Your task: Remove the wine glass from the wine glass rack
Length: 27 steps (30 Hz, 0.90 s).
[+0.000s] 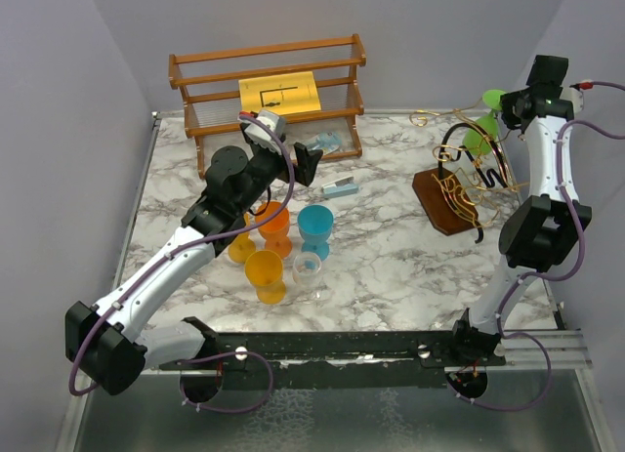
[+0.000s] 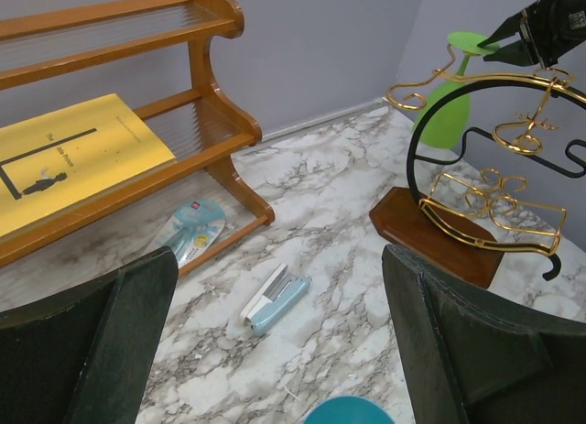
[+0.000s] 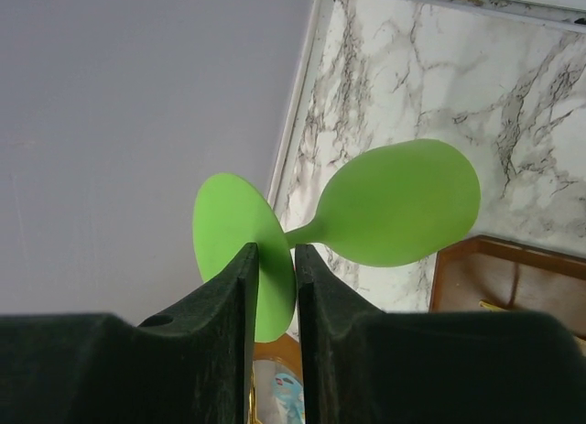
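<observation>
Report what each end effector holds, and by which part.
The right end effector straddles the foot rim of the green wine glass; a firm clamp cannot be told. The left end effector is open, holding nothing.

Light: soft, even brightness is coming from overhead in all three views.
Shadows: faint, diffuse patches are lying under the cups (image 1: 266,273) on the tabletop (image 1: 391,267).
Focus: the left hand (image 2: 279,277) and right hand (image 3: 273,257) are looking dark and slightly soft up close, while the wine glass (image 3: 394,204) is showing crisp.
Edges: the top view's walls (image 1: 59,130) are leaning inward.
</observation>
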Motion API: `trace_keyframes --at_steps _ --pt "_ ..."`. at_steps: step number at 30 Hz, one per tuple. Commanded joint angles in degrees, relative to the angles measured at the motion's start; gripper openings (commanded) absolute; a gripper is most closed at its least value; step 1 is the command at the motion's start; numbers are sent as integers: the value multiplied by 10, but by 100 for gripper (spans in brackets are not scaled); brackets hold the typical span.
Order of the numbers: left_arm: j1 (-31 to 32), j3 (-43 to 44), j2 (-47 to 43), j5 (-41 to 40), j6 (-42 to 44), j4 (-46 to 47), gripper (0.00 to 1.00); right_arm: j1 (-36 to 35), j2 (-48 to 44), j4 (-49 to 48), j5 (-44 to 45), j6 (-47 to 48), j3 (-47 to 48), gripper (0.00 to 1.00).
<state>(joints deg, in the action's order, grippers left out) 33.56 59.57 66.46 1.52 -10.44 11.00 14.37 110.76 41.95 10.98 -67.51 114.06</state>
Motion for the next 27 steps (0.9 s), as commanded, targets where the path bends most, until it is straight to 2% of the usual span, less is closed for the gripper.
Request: trace_keyframes --at_steps 1,7,16,27 --pt "-6 9 -10 15 -6 13 96 6 7 1 13 -3 14 20" --pt "-8 9 -11 18 -7 12 96 6 -14 -20 16 -9 2 10" --pt "-12 9 -10 21 -10 12 96 14 -35 -59 -6 -42 -28 2" --pt "-13 9 -5 23 -12 13 96 22 -57 -166 -81 -46 -96 1"
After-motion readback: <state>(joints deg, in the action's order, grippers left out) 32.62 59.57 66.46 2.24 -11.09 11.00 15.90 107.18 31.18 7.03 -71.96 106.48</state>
